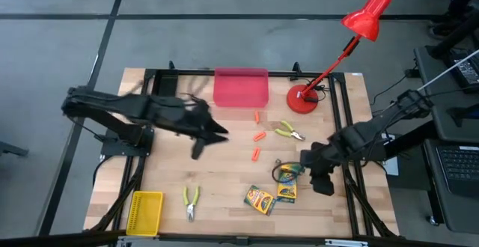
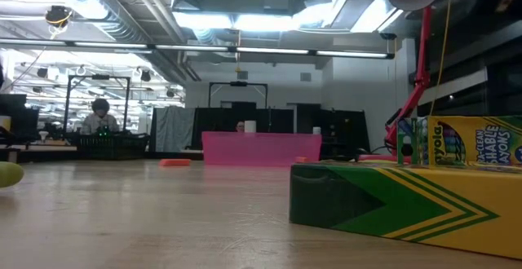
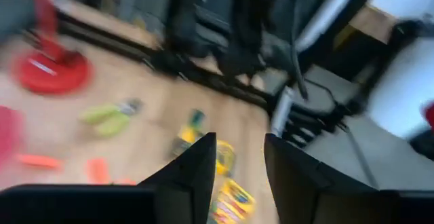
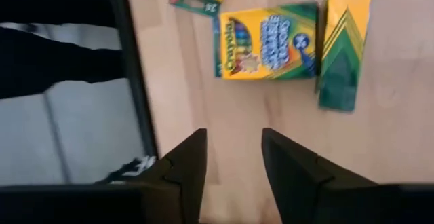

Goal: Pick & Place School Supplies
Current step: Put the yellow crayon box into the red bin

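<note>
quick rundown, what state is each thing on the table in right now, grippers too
left gripper: over the bare table middle, jaws parted, empty
right gripper: beside the crayon boxes, jaws parted, empty
crayon boxes: two lying flat, one on its edge, in a cluster near the front edge
orange sticks: four, scattered, lying flat
pink bin: at the back
yellow basket: front left corner
two pliers: untouched
red lamp: standing

The surface (image 1: 224, 180) is pale wood, matt, with faint grain. The crayon boxes (image 4: 268, 39) look like glossy printed card. The pink bin (image 1: 240, 87) and yellow basket (image 1: 145, 211) look plastic. The red lamp (image 1: 368, 15) has a smooth, shiny finish.
</note>
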Motion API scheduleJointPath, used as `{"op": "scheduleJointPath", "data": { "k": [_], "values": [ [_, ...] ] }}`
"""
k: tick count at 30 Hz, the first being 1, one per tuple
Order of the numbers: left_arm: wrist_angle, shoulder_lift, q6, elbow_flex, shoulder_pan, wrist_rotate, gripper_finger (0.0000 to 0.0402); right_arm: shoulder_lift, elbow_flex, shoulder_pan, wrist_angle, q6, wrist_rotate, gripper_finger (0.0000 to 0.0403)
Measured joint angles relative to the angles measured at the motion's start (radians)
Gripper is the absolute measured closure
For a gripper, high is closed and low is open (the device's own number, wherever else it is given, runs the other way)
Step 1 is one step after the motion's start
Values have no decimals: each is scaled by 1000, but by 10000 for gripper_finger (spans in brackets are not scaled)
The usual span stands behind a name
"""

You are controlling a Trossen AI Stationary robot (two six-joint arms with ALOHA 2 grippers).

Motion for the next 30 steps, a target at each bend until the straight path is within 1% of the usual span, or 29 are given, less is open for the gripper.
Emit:
{"op": "scheduleJointPath", "data": {
  "k": [3, 5, 7, 9, 11, 15, 18, 20, 24, 30],
  "values": [
    [-113, -89, 15, 0, -56, -174, 287, 25, 0, 11, 12, -14, 46, 272],
    [-185, -131, 7, 0, -107, -280, 287, 35, 0, 7, 28, 8, 70, 273],
    [-231, -154, -4, 0, -159, -361, 287, 38, 0, -8, 47, 53, 101, 268],
    [-266, -160, -11, 0, -203, -414, 285, 37, 0, -23, 64, 77, 140, 255],
    [-274, -154, -7, 0, -236, -437, 284, 37, 0, -33, 65, 72, 189, 235],
    [-299, -117, 41, 19, -274, -457, 284, 47, 0, -40, 66, 1, 249, 185],
    [-388, -90, 78, 43, -289, -497, 284, 70, -12, -40, 66, -52, 276, 149],
    [-467, -81, 78, 46, -293, -521, 285, 96, -25, -40, 67, -55, 286, 132],
    [-561, -87, 69, 45, -292, -531, 288, 155, -42, -40, 90, -43, 287, 120],
    [-591, -120, 93, 46, -292, -539, 289, 237, -45, -65, 116, -35, 288, 130]
  ]
}}
